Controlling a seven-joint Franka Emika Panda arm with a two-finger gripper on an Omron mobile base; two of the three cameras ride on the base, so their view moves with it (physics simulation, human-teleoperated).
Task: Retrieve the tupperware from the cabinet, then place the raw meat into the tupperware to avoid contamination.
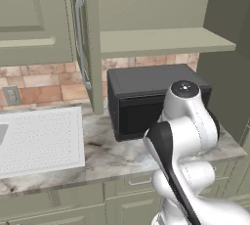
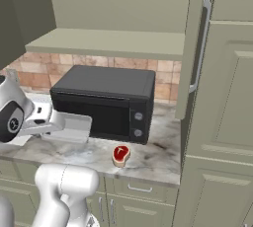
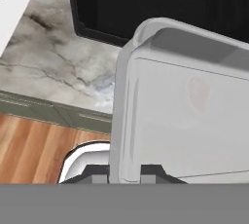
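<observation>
Your gripper [image 3: 124,172] has its jaws clamped on the near rim of the tupperware [image 3: 185,101], a pale grey, translucent shallow square held above the marble counter [image 3: 58,62], with the black microwave [image 2: 106,102] beyond it.

free: counter [image 2: 163,157] beside raw meat [image 2: 120,154] | blocked: microwave [image 2: 106,100] behind

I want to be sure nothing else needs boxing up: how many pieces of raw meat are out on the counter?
1. The raw meat lies on the marble counter near its front edge, in front of the black microwave. More could be hidden behind the robot's arm or the held tupperware.
</observation>
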